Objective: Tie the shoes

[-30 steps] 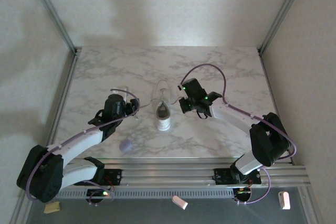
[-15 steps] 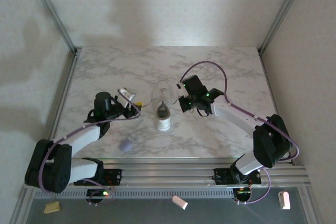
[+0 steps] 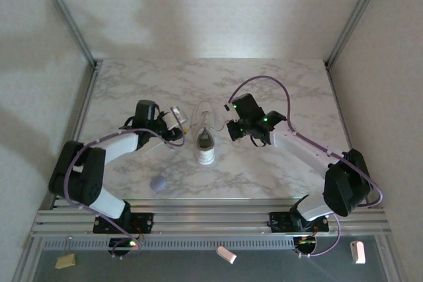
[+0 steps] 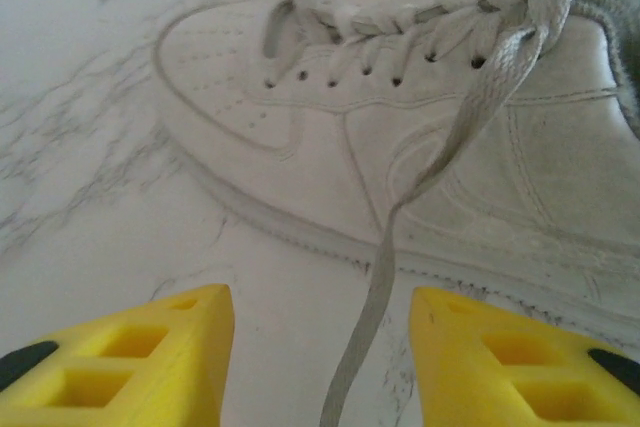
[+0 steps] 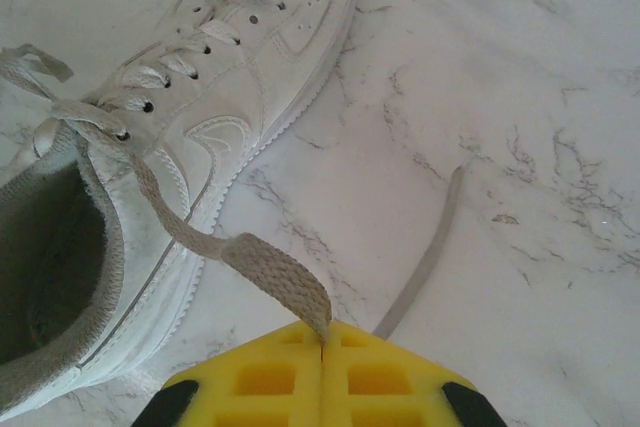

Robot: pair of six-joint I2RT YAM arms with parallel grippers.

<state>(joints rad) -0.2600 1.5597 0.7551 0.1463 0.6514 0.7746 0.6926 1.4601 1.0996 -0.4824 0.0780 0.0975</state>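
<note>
The white sneaker (image 3: 206,144) sits at the middle of the marble table (image 3: 297,84). The right gripper (image 5: 322,342) is clamped on one lace (image 5: 190,232); the left gripper (image 4: 322,347) has its fingers apart, the other lace (image 4: 420,182) running between them

Right hand (image 5: 322,335) pinches lace (image 5: 268,267) from the sneaker (image 5: 235,77).

The sneaker (image 4: 500,187) loses its heel at my left wrist view's right edge; one lace (image 5: 275,272) ends hidden inside my right hand (image 5: 322,347).
</note>
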